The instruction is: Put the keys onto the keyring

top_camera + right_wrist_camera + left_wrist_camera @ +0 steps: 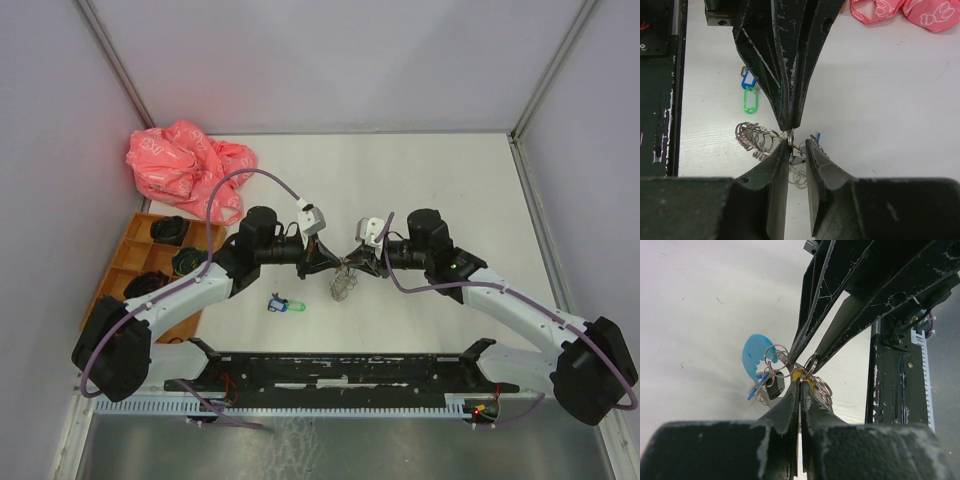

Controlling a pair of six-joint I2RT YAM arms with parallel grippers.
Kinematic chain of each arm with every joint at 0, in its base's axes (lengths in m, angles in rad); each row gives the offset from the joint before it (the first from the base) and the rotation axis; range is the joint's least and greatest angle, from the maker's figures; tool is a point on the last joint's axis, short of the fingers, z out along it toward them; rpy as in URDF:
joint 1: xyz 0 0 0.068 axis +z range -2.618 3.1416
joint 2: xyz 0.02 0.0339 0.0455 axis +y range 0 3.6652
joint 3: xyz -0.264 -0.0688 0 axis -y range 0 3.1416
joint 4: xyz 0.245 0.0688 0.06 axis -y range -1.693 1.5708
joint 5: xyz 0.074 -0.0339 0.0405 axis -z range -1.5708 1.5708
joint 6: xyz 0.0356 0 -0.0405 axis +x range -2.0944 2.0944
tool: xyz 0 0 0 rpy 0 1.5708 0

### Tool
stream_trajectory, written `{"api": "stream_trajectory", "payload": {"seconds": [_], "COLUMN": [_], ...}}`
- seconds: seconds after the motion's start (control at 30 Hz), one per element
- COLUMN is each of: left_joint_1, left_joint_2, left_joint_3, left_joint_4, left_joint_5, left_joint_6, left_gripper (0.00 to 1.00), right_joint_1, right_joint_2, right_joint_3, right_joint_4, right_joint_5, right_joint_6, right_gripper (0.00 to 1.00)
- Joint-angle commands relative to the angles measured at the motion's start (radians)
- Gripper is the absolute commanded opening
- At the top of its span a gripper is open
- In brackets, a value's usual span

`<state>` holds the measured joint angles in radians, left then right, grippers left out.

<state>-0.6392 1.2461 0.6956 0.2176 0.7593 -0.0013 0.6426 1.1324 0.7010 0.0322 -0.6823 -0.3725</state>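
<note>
The two arms meet nose to nose over the middle of the white surface [420, 190]. The left hand [800, 384] is squeezed tight together. It pinches a thin metal loop of the keyring [343, 285], right by a small yellow bit [797, 374]. The keyring is a jumble of shiny wire rings. It hangs in the air from that pinch, between the two hands, and its low end hangs well clear of the surface. A light-blue flat piece [754, 352] hangs in the bunch too, with some small dark and blue bits that I cannot make out. The right hand [797, 150] is a little apart. One finger sits on each side of the pinched loop, and it grips nothing. Two keys [283, 305] lie flat on the surface, near the left arm and well apart from the hanging bunch. One has a green tag [751, 102] and one has a blue tag [747, 79], and the tags touch end to end. A crumpled pink bag [185, 165] sits in the far left corner. An orange tray [125, 255] lies beside the left arm.
</note>
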Motion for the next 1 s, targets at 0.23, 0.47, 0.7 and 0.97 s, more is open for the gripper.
{"api": "stream_trajectory", "payload": {"seconds": [0.23,0.47,0.7,0.97], "left_joint_1": [-0.029,-0.030,-0.030,-0.028], "left_joint_2": [-0.030,-0.028,-0.030,-0.020], "left_joint_3": [0.081,0.093,0.100,0.098], "left_joint_4": [0.002,-0.015,-0.033,-0.086], "left_joint_5": [0.018,-0.010,-0.025,-0.092], "left_joint_6": [0.006,-0.002,0.001,0.004], "left_gripper": [0.03,0.03,0.03,0.03], "right_joint_1": [0.026,0.030,0.030,0.028], "right_joint_2": [-0.014,-0.007,-0.002,-0.052], "right_joint_3": [0.091,0.121,0.152,0.117], "right_joint_4": [-0.060,-0.095,-0.148,-0.092], "right_joint_5": [0.036,0.041,0.062,0.107], "right_joint_6": [-0.031,-0.023,-0.029,-0.023], "right_gripper": [0.27,0.21,0.08,0.01]}}
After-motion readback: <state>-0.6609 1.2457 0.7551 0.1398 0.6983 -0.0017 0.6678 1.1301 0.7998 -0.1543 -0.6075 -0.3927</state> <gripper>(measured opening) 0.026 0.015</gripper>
